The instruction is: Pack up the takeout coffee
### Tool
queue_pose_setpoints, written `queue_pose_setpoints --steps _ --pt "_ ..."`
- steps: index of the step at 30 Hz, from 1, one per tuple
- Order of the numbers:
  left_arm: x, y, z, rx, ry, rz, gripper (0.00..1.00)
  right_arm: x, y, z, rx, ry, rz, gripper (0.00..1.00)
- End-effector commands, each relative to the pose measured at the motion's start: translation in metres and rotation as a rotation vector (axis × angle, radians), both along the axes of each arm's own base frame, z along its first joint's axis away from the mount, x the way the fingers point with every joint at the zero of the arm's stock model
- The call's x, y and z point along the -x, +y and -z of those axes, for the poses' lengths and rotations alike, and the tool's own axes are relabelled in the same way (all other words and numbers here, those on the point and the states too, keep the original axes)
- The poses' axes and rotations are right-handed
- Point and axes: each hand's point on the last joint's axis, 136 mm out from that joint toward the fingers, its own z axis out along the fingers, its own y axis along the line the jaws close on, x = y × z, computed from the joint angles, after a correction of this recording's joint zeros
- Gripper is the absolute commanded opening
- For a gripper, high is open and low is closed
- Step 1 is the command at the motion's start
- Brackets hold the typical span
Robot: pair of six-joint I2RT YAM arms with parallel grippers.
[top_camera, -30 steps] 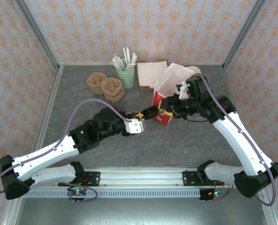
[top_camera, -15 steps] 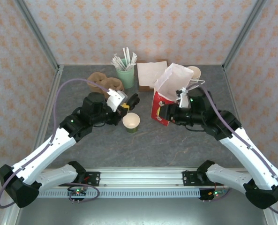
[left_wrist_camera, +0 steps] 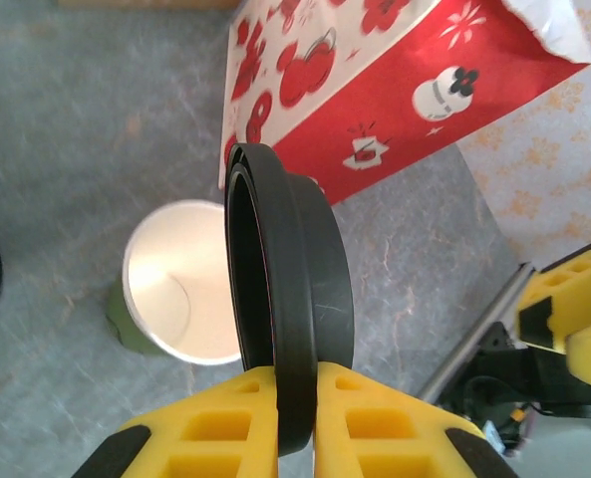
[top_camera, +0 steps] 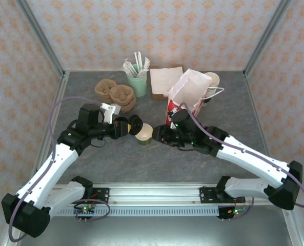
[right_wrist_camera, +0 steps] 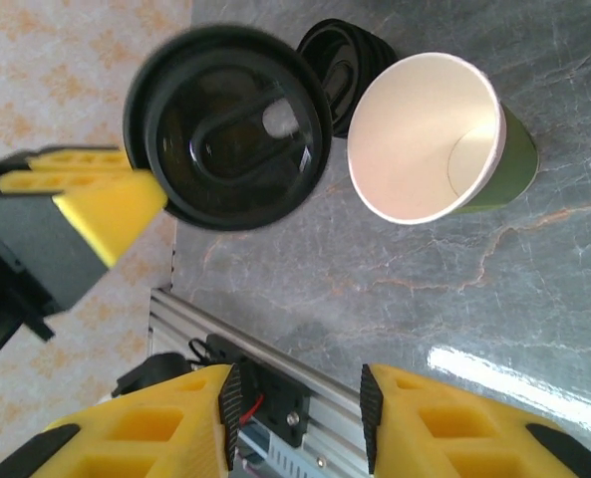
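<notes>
Right, the cup (top_camera: 144,134) stood on the worktop (top_camera: 193,164) with its mouth bare and, by the look of it, nothing inside; I placed everything else from it. My left end effector (top_camera: 125,126) was closed on a black lid (top_camera: 136,124), pinching it by the rim so that it hung on edge just left of the cup, a little above its mouth. My right end effector (top_camera: 158,134) sat high, just right of the cup, with its jaws apart and nothing between them. The red-and-white bag (top_camera: 185,100) stood behind the cup and to its right, near it; I could not tell whether they touched. A low pile of spare lids (right_wrist_camera: 345,75) lay just beside the cup.

I judged the capping to be the risky step. The lid was held by a thin edge, so it could twist or slip as I turned it flat. An off-centre press could tip so light a cup or buckle its rim. A careless right arm could also shove the cup into the bag.
</notes>
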Motion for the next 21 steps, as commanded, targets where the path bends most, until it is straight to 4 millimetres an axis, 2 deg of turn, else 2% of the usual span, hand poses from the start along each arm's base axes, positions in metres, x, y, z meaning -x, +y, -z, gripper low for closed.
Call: queue_pose_setpoints --steps 1,9,16,21 --pt "0.007 -0.011 0.003 0.114 0.103 0.016 0.14 -0.019 0.008 0.002 -0.053 -0.024 0.103 0.39" --pt "-0.008 -0.012 0.022 0.200 0.213 -0.038 0.12 -0.040 -0.003 0.033 0.074 -0.080 0.186 0.40" --pt "-0.014 -0.017 0.024 0.233 0.230 -0.020 0.12 -0.057 -0.012 0.053 0.142 -0.092 0.245 0.51" --pt "-0.012 -0.019 0.034 0.249 0.254 0.006 0.12 -0.066 -0.009 0.066 0.165 -0.078 0.240 0.53"
